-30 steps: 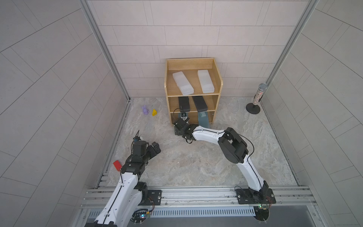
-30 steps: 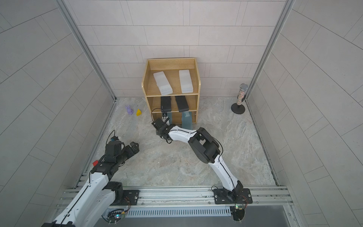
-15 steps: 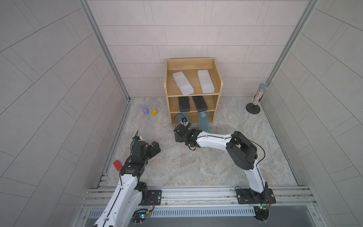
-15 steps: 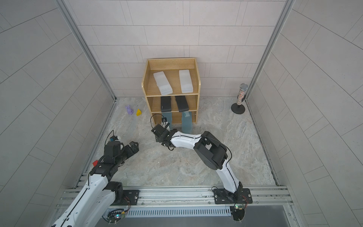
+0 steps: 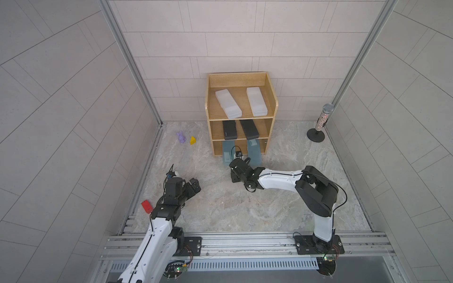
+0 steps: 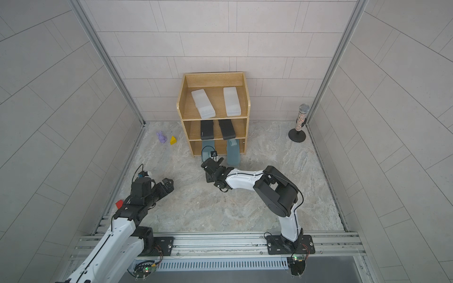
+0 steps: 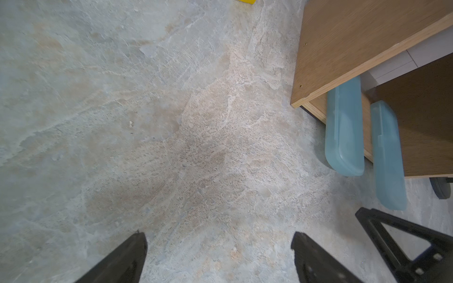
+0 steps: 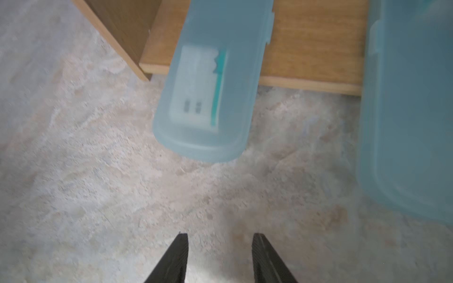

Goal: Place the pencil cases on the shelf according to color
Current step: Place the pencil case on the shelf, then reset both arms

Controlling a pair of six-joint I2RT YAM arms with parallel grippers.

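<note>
jutting from the shelf, frosted teal cases; right hand empty, fingers apart

Shelf at upper centre against the back wall; two pencil cases on each tier, bottom pair jutting forward onto the floor.

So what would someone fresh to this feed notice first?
The wooden shelf against the back wall, sorted by colour: two white cases on top, two black cases in the middle, two teal cases at the bottom, sticking out over the floor. Next, the right gripper low in front of the teal pair, holding nothing.
</note>
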